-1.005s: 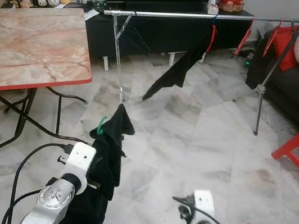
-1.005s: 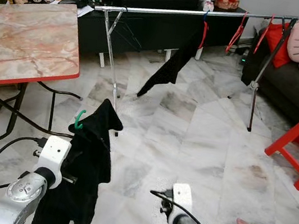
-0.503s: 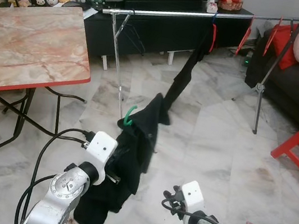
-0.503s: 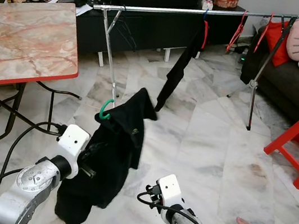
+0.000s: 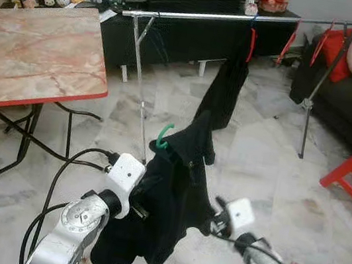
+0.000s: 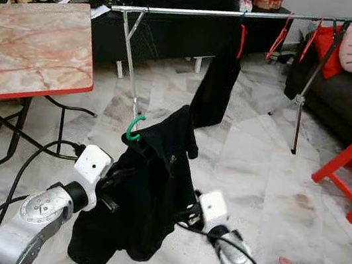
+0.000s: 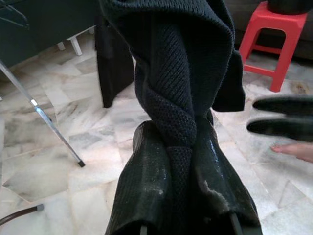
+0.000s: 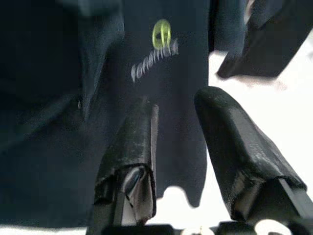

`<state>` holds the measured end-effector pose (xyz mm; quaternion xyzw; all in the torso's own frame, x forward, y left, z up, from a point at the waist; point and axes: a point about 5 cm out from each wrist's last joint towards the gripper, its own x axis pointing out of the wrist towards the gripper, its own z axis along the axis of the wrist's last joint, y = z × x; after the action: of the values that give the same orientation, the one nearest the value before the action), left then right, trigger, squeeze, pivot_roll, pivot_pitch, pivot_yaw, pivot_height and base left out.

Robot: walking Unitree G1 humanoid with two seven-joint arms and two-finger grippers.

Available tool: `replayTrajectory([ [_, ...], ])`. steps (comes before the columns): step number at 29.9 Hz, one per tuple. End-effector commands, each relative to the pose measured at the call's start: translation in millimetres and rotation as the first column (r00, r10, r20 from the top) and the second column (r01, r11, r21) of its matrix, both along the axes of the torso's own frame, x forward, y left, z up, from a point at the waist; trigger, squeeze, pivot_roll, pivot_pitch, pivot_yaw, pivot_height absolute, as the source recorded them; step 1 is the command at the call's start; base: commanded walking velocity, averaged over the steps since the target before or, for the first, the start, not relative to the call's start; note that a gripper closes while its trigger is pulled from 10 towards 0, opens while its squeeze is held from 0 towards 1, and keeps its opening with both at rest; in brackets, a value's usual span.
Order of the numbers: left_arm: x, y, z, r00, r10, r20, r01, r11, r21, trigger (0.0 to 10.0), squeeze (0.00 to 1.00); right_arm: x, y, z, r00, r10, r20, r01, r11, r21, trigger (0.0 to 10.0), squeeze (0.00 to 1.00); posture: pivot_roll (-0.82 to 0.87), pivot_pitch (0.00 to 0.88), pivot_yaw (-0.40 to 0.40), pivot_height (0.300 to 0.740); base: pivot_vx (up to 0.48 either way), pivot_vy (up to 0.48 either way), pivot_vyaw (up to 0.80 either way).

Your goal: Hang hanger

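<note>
left gripper point(image 7: 183, 161) clenched on a twisted fold of the black garment point(image 5: 171, 205), held up over the marble floor point(image 5: 260, 152) short of the clothes rail point(image 5: 201, 17), green hanger hook point(image 5: 163, 135) poking out on top. right gripper point(image 8: 178, 147) parted, pointed at the cloth's lower hem, gripping nothing. probably light, soft, floppy knit, apt to slide off; best taken at the stiff hook or hanger shoulder, not the fabric.
</note>
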<state>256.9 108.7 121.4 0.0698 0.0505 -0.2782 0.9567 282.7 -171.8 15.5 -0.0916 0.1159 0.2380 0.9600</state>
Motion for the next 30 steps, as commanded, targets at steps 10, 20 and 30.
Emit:
replayTrajectory([
  [10,1.2,-1.8,7.0,0.999,-0.017,0.028,0.017,1.000,-0.005,10.0,0.00,-5.6,11.3,6.9,0.992,0.114,0.062,-0.117,0.992,0.043,10.0,1.00,-0.06,0.000,0.029,0.732,0.000,0.000,0.00],
  [20,0.5,-2.8,6.1,0.999,-0.019,0.027,0.019,1.000,0.002,10.0,0.00,8.5,14.9,20.4,0.986,0.132,0.097,-0.136,0.990,0.026,10.0,0.00,-0.06,0.000,0.025,0.732,0.000,0.000,0.00],
  [30,0.9,-6.2,7.3,0.999,-0.032,0.031,0.032,0.999,0.000,10.0,0.00,13.3,25.9,22.8,0.975,0.200,0.096,-0.199,0.980,-0.016,10.0,0.00,-0.06,0.000,0.025,0.732,0.000,0.000,0.00],
])
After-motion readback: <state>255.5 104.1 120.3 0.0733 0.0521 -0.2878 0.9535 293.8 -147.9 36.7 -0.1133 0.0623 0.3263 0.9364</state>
